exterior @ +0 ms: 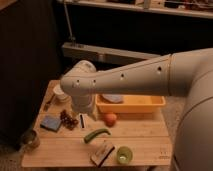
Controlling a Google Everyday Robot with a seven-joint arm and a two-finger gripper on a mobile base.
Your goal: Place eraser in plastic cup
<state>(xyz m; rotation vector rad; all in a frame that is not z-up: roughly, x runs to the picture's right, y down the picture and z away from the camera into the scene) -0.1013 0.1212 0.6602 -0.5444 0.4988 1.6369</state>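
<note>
Although the task's things sit at the near edge of the wooden table (150, 135), the survey starts at far left, where a metal can (31, 139) stands at the corner; what it holds cannot be seen. Beside it lie a blue pad (51, 123) and, further back, a white cup (60, 93) whose contents are hidden. The gripper (82, 116) hangs under the arm's wrist just right of a bunch of dark grapes (68, 120), well back from the eraser; it is part open, and it appears to hold nothing.

A green vegetable (96, 134) lies in front of it. The eraser (102, 153) rests flat at the front edge, just left of the plastic cup (124, 154). It is probably light and stiff, with a soft felt side, best pinched across its narrow width. Being longer than the cup, it will likely lean out.

The cup shows nothing inside. Behind, past an orange fruit (110, 119), a yellow bin (145, 106) holds a pale dish (112, 98).
</note>
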